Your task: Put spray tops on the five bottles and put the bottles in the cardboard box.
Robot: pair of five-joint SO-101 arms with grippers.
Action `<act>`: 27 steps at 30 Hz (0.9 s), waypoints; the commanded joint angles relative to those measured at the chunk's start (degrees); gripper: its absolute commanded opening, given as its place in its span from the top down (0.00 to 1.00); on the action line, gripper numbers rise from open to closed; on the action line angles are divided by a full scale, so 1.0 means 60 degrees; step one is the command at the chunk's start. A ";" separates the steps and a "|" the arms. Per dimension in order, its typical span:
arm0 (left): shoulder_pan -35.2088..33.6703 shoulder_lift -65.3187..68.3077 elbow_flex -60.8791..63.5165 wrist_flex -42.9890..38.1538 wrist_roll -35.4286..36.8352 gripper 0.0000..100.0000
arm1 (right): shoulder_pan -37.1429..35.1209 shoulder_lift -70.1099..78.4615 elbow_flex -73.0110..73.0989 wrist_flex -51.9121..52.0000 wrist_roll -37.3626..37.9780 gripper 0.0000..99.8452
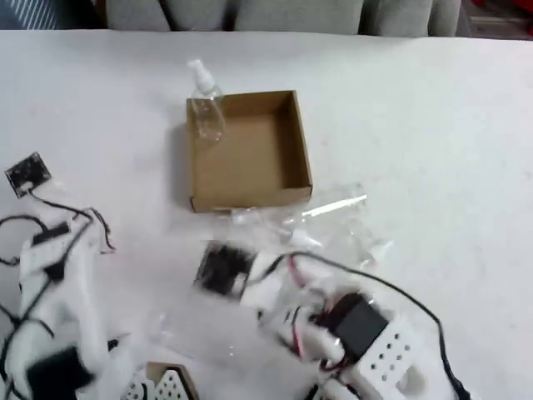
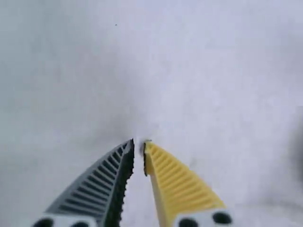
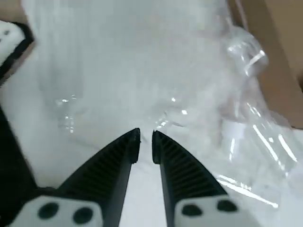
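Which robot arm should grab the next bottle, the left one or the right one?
Right, I'd say. The right gripper hangs close to the loose bottles lying beside the cardboard box. The left gripper hangs over bare table.

No text, labels or numbers legible, cardboard box (image 1: 250, 158) plain, nothing readable on bottle (image 1: 206, 117)

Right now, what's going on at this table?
Two robot arms are partway through packing spray bottles. One bottle wearing its spray top stands at a corner of the cardboard box, seemingly inside it. Other clear bottles lie on the table beside the box. Neither arm holds anything: the right claw is closed just short of those loose bottles, and the left claw is closed over bare table.
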 commanded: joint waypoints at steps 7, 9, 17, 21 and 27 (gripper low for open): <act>-0.0535 0.2498 -0.2330 0.0088 0.1436 0.95 | -0.4110 0.0593 -0.0410 -0.0286 -0.1612 0.88; -0.0564 0.2527 -0.2344 0.0088 0.1436 0.95 | -0.4344 0.1326 -0.0205 -0.0637 -0.1934 0.84; -0.0564 0.2527 -0.2344 0.0088 0.1436 0.95 | -0.4579 0.4432 0.0527 -0.3201 -0.2769 0.81; -0.0564 0.2527 -0.2344 0.0088 0.1436 0.95 | -0.4374 0.5253 0.0542 -0.3582 -0.2799 0.81; -0.0579 0.2527 -0.2344 0.0073 0.1436 0.95 | -0.3817 0.5648 0.0542 -0.3788 -0.2974 0.81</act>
